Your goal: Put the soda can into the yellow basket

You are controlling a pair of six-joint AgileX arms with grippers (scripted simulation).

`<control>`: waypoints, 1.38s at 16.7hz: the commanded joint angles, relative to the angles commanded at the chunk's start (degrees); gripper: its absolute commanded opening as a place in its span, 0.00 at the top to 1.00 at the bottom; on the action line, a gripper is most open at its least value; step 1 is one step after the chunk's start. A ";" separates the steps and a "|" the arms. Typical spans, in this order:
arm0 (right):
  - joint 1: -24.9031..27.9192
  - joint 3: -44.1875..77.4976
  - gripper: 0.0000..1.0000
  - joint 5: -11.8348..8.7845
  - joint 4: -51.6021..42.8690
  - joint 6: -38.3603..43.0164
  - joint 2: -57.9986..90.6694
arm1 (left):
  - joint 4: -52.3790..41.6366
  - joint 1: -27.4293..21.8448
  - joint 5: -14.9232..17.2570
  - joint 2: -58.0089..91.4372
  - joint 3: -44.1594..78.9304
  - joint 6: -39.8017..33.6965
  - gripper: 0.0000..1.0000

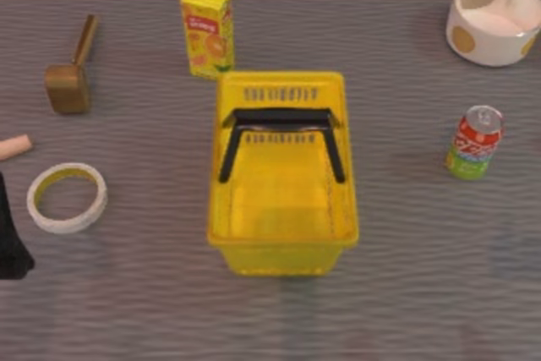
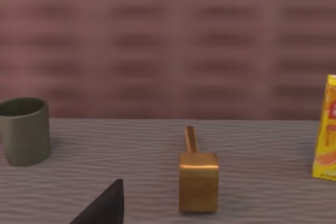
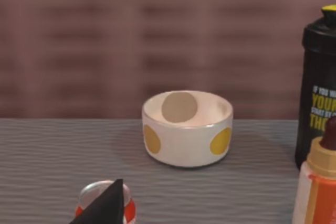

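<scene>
The soda can [image 1: 474, 143], red above, lime-green below, silver top, stands upright on the table's right side, well apart from the yellow basket [image 1: 281, 90]. The basket sits in the middle, its black handles [image 1: 279, 117] folded over its far half, with nothing inside. In the right wrist view the can [image 3: 129, 211] shows close by, partly hidden behind one dark finger [image 3: 107, 205] of my right gripper. My right arm is out of the top view. Parked at the table's left edge is my left arm [image 1: 10, 238], one finger [image 2: 107, 205] showing in its wrist view.
A yellow juice carton [image 1: 207, 31] stands behind the basket. A wooden mallet [image 1: 68, 82], a tape roll [image 1: 66, 198] and a rod end [image 1: 13, 147] lie at the left. A dotted white bowl [image 1: 494, 21] sits far right. An olive cup [image 2: 25, 129] and a black bottle [image 3: 317, 93] show in the wrist views.
</scene>
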 joint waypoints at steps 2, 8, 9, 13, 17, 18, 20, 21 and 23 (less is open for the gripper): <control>0.00 0.00 0.00 0.00 0.00 0.00 0.00 | 0.00 0.00 0.00 0.00 0.00 0.00 0.00; 1.88 11.90 0.00 -0.57 -8.13 -3.89 12.57 | 0.00 0.00 0.00 0.00 0.00 0.00 0.00; 2.31 15.59 0.00 -0.61 -10.59 -5.04 16.75 | 0.00 0.00 0.00 0.00 0.00 0.00 0.00; 4.05 33.47 0.00 -0.46 -22.33 -10.47 37.90 | 0.00 0.00 0.00 0.00 0.00 0.00 0.00; 5.85 54.35 0.00 -0.12 -35.62 -16.60 63.27 | 0.00 0.00 0.00 0.00 0.00 0.00 0.00; 6.31 59.70 0.00 -0.04 -38.96 -18.15 69.79 | 0.00 0.00 0.00 0.00 0.00 0.00 0.00; 7.22 70.17 0.00 0.11 -45.49 -21.17 82.62 | 0.00 0.00 0.00 0.00 0.00 0.00 0.00; 7.66 75.18 0.00 0.16 -48.61 -22.62 88.79 | 0.00 0.00 0.00 0.00 0.00 0.00 0.00; 8.51 84.48 0.00 0.23 -54.43 -25.31 100.32 | 0.00 0.00 0.00 0.00 0.00 0.00 0.00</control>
